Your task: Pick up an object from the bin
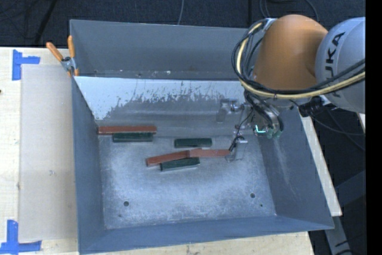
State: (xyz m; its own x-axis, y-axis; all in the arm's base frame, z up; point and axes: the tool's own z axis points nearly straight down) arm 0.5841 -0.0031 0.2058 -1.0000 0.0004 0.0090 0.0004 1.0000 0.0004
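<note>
Camera view is showing a grey bin (83, 188) w/ thin flat sticks lying on its floor. At far left, the left brown stick (126, 128) is lying w/ the left green stick (132, 137) touching its near edge. Toward the middle, the lower brown stick (168, 159) and lower green stick (179, 165) are lying side by side, w/ the middle green stick (192, 142) lying apart above them.

Next comes the right brown stick (209, 153), the task's likely thing, w/ its right end reaching the fingers (235, 149). It's probably going to handle light, stiff and smooth. Since it's lying flat on metal, it's offering little edge. Pinching across the narrow width nearer mid-length is looking safer, since an end grip is risking droop or twist.

Right of that, the orange cover (289, 51) and cables are hanging above, and the tips are blending into shadow. I can't tell if they're released or clenched, or if the stick end is sitting between them.
</note>
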